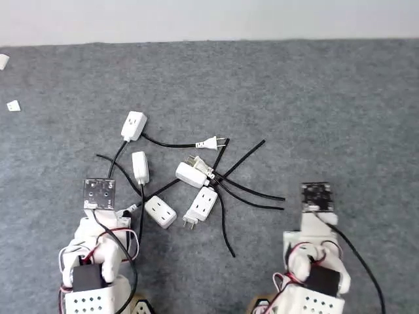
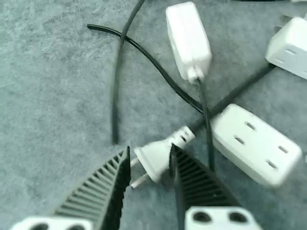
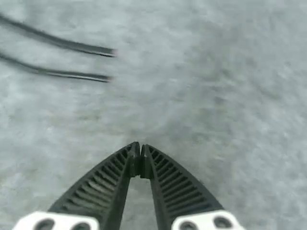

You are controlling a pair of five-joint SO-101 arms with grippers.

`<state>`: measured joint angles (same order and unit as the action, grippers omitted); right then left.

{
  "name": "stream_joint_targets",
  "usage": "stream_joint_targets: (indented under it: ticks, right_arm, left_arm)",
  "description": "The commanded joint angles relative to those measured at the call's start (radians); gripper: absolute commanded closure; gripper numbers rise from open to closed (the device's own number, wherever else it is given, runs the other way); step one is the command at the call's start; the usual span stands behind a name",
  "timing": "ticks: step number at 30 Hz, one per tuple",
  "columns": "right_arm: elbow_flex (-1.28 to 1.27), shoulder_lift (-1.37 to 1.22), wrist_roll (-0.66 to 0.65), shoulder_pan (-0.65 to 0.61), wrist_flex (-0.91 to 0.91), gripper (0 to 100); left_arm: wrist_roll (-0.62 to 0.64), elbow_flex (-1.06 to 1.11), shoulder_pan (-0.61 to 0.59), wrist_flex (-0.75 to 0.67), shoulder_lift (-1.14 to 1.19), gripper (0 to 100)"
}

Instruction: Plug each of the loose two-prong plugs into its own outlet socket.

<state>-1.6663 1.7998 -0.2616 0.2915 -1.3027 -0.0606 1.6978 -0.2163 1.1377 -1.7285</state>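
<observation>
The released left claw (image 2: 149,148) is straddling a plug (image 2: 156,161), likely light and rigid; grip its body. The right claw (image 3: 140,160) is sitting clenched.

Plugs (image 1: 208,143) and outlet blocks (image 1: 203,204) are lying tangled centrally on the mat (image 1: 327,98). The left gripper (image 2: 149,151) is sitting at the tangle's near-left edge, one plug (image 2: 156,160) lying between its fingers (image 2: 192,187), perhaps touching one, with an outlet block (image 2: 254,143) just beside. The right gripper (image 3: 140,149) is hanging well right, near two cord ends (image 3: 103,51).

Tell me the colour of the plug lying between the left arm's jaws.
The plug is white; the left wrist view shows it best.
</observation>
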Motion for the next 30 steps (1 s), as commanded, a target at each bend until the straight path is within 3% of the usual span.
stream_joint_targets:
  ticks: [1,6,13,18,21,26,30]
  right_arm:
    - [-0.006,0.013,-0.002,0.081,0.09,99.0]
    - [-0.008,0.013,-0.002,0.137,0.242,99.0]
    - [-0.014,0.013,-0.005,0.082,0.3,99.0]
    - [-0.015,0.013,-0.117,0.019,0.288,99.0]
    - [0.002,0.013,-0.112,-0.016,0.295,99.0]
    - [0.114,0.002,-0.094,-0.019,0.219,99.0]
    - [0.235,0.001,-0.078,-0.019,0.125,99.0]
  left_arm:
    - [-0.006,-0.056,-0.043,-0.14,0.0,87]
    - [-0.003,-0.007,-0.095,-0.305,0.008,87]
    - [-0.006,-0.008,-0.095,-0.245,0.006,87]
    - [-0.005,-0.008,-0.098,-0.236,0.006,87]
    - [-0.011,-0.013,-0.107,-0.227,0.006,87]
    - [-0.158,-0.056,-0.058,-0.189,0.006,87]
    - [-0.052,-0.196,-0.051,-0.11,0.014,87]
